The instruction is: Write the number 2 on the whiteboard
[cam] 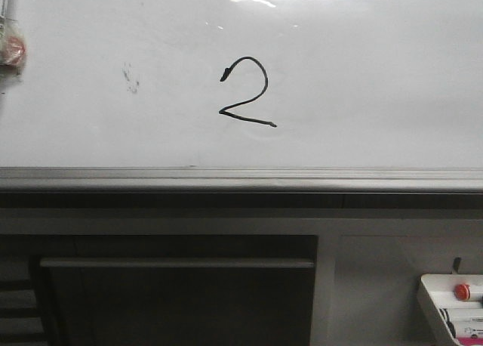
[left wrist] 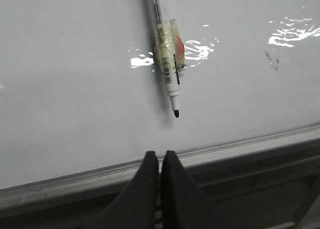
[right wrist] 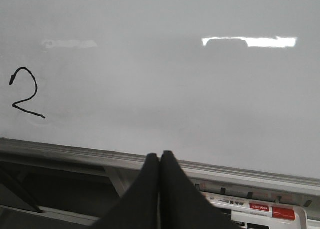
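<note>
Nearest, left black claw and right black claw both pressed together, pinching nothing. Beyond, big shiny white-grey whiteboard: hard, flat, slippery (probably easy to smudge), so best held by its grey metal bottom rail. On it, near the middle, small black hand-drawn number 2, curvy top, wavy bottom.

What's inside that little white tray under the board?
The white tray holds several markers, one with a red cap and a red label. The picture edges and the right gripper hide the rest.
</note>
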`<state>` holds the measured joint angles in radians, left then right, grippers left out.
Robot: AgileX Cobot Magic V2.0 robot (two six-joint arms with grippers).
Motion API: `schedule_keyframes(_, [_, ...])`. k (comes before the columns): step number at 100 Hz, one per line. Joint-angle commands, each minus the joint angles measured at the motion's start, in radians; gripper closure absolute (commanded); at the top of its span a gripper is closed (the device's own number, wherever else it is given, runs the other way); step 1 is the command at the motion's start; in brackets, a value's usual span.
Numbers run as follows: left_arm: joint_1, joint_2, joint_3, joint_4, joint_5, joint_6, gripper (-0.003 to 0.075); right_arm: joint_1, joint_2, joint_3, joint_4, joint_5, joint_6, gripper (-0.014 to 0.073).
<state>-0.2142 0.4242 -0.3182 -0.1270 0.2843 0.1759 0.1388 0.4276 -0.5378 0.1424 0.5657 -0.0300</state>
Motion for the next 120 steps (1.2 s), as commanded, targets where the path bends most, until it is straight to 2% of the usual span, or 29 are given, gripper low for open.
schedule_keyframes(1, [0.012, -0.067, -0.005, -0.003, -0.085, -0.007, 0.0738, -0.004, 0.004, -0.026, 0.005, -0.071, -0.002, 0.0666])
schedule_keyframes(31, [0.125, -0.352, 0.201, 0.008, -0.157, -0.007, 0.0738, -0.004, 0.004, -0.026, 0.005, -0.071, -0.002, 0.0666])
schedule_keyframes(53, [0.149, -0.458, 0.355, 0.004, -0.320, -0.007, 0.0738, -0.004, 0.004, -0.026, 0.005, -0.071, -0.002, 0.0666])
schedule_keyframes(67, [0.149, -0.456, 0.350, -0.008, -0.247, -0.007, 0.0738, -0.004, 0.004, -0.026, 0.005, -0.069, -0.002, 0.0666])
schedule_keyframes(120, [0.149, -0.456, 0.350, -0.008, -0.243, -0.007, 0.0738, -0.004, 0.004, -0.026, 0.005, -0.069, -0.002, 0.0666])
